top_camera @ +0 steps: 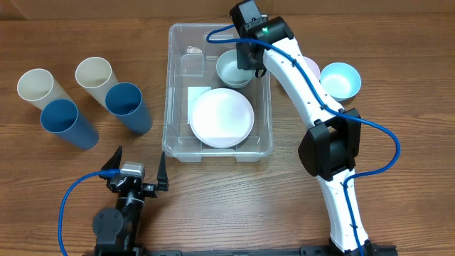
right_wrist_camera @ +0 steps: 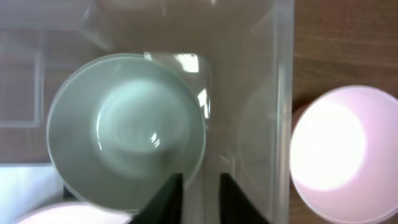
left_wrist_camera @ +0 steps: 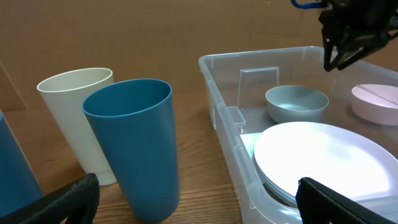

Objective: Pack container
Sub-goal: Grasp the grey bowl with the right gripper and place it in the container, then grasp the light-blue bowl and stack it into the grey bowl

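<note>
The clear container (top_camera: 170, 85) stands mid-table, with a white label (top_camera: 197, 94) on its base. It holds a white plate (top_camera: 222, 117) and a pale green bowl (top_camera: 234, 69) at its far right corner. My right gripper (top_camera: 250, 60) hovers above that bowl's right rim. In the right wrist view its fingers (right_wrist_camera: 199, 193) are slightly apart with nothing between them, over the bowl (right_wrist_camera: 124, 124) and the container wall (right_wrist_camera: 283, 93). My left gripper (top_camera: 138, 171) is open and empty near the front edge. In its view the gripper (left_wrist_camera: 199, 205) faces the gap between a blue cup and the container (left_wrist_camera: 217, 93).
A pink bowl (top_camera: 311, 67) sits just right of the container, partly under my right arm, and a light blue bowl (top_camera: 340, 80) sits beyond it. Two cream cups (top_camera: 35, 85) (top_camera: 94, 72) and two blue cups (top_camera: 60, 117) (top_camera: 126, 103) stand at the left.
</note>
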Controlling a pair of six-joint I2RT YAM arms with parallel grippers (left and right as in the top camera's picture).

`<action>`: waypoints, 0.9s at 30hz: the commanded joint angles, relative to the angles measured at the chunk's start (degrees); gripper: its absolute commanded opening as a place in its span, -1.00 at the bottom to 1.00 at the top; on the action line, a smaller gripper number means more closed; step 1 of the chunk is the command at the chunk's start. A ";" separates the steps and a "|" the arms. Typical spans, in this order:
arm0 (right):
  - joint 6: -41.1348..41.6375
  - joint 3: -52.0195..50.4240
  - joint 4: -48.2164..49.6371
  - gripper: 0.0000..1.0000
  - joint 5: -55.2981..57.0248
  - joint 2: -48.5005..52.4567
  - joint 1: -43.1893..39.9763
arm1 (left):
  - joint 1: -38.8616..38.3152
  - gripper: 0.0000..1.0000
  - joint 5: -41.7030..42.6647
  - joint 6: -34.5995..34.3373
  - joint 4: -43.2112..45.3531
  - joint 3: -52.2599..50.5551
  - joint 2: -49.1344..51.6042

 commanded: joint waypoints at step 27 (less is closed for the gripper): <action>10.99 -9.73 -8.70 0.74 -16.26 -3.98 -39.26 | 0.61 1.00 -0.15 0.72 -0.11 -0.20 -0.39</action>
